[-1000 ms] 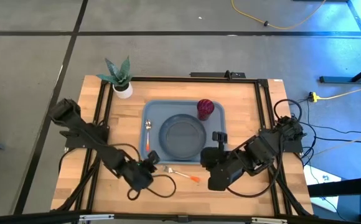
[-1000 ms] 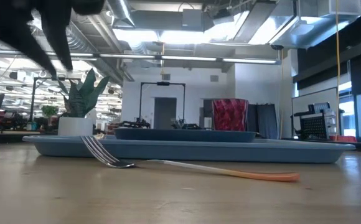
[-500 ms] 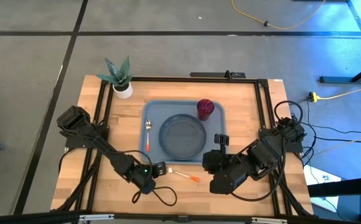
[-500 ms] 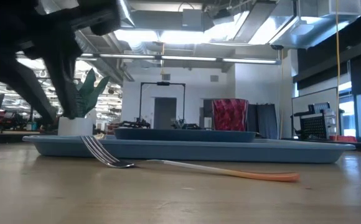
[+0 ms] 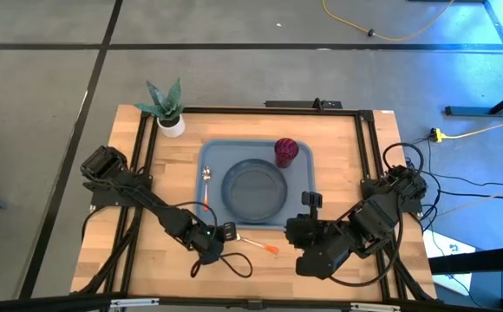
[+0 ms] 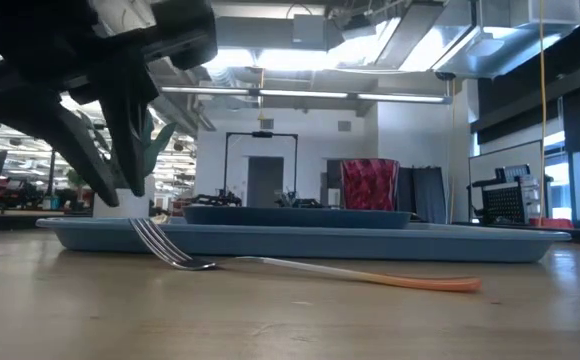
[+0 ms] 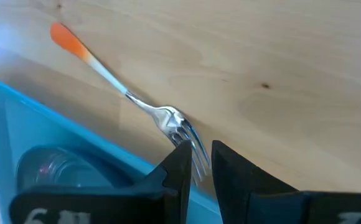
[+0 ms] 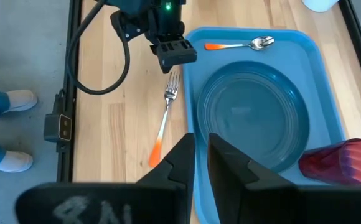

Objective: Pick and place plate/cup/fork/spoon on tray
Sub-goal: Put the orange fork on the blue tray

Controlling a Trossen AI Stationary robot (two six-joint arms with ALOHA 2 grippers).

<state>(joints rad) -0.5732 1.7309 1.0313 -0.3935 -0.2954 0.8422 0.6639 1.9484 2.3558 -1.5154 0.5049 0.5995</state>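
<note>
While the plate (image 5: 254, 192), the cup (image 5: 286, 152) and the spoon (image 5: 206, 189) are already seen on the tray (image 5: 214, 154), the fork (image 5: 253, 242) is left on the bare tabletop (image 5: 338, 147), just beside the tray's near edge, with its tines toward the left arm and its orange handle pointing away. Three of the four items can therefore be judged as placed, and only the fork remains to be picked and set down. The left end effector (image 5: 226, 232) is held low over the tines, its fingers parted only narrowly and nothing gripped between them. The right end effector (image 5: 309, 201) is parked near the tray's right front corner, its fingers likewise a narrow gap apart and empty. Compared with a second ago, the left end effector has been brought from the tray's near left corner down to the fork's tines, and the right arm has been drawn slightly back.
</note>
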